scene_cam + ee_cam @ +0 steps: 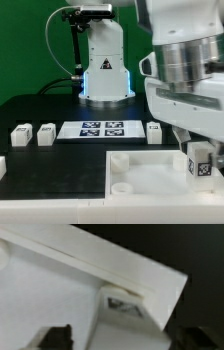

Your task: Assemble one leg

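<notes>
The leg (200,160) is a small white square-section post with black-and-white tags on more than 1 face. It stands upright at the edge of the white tray (140,172) on the exterior view's right, under the arm's wrist. In the wrist view the tool (128,339) is spread wide, its 2 dark fingers (56,336) flanking the leg with a gap on each side, gripping nothing.

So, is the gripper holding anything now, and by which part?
Nothing: the gripper is open, and its fingers stand clear of the leg between them.
</notes>
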Tool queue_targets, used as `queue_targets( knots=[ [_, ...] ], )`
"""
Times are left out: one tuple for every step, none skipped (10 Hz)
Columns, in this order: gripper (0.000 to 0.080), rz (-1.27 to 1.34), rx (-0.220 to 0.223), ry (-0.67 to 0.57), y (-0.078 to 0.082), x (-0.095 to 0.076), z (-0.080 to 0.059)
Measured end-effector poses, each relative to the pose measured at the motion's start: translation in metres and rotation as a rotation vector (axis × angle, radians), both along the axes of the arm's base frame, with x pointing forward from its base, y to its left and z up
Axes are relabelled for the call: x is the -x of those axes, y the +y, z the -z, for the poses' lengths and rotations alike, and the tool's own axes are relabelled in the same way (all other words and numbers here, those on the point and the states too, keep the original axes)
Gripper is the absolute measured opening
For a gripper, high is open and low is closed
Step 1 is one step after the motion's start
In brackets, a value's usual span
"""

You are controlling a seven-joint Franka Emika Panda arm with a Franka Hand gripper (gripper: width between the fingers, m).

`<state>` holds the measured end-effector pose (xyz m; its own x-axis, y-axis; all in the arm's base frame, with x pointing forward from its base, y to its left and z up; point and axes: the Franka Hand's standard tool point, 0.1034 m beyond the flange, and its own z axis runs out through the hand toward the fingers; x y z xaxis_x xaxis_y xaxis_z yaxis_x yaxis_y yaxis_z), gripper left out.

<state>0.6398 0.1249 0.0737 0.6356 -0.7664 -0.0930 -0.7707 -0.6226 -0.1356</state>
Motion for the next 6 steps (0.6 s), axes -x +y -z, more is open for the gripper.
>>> queue_targets(
  knots=[
    [0.0624,-0.095,0.006,-0.017,-0.0015,-0.0009,0.0005],
    [0.0642,-0.201,0.011,-0.034,-0.0019,-0.0008,0.0008],
    [0.0642,-0.348,0.025,-0.055,-0.0029,-0.0008,0.0009],
    [0.0648,-0.614,0.072,-0.085,-0.0055,-0.0009,0.0012],
    [0.0649,-0.831,0.095,-0.11,-0.0079,-0.0013,0.0012],
    [0.0649,-0.938,0.1,-0.123,-0.0088,-0.0014,0.0013]
  ],
)
